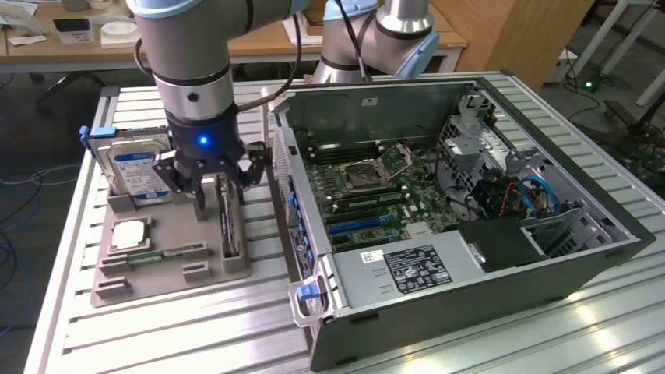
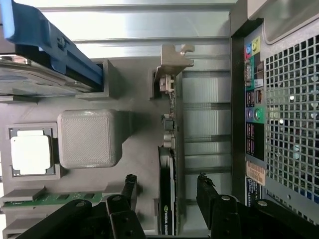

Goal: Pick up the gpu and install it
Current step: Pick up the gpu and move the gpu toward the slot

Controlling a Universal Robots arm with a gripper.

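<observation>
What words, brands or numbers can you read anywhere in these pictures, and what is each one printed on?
"NVIDIA", on the edge of the gpu; the letters after it are too blurred to be sure of.
Black label on the power supply: white print, too small to read.
Blue label on the hard drive: too small to read.
Pale sticker on the back of the computer case: too blurred to read.

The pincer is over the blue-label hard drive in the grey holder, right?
No. The pincer hangs over the gpu, not the hard drive, in the grey holder. The wrist view shows the card between its open fingers.
</observation>
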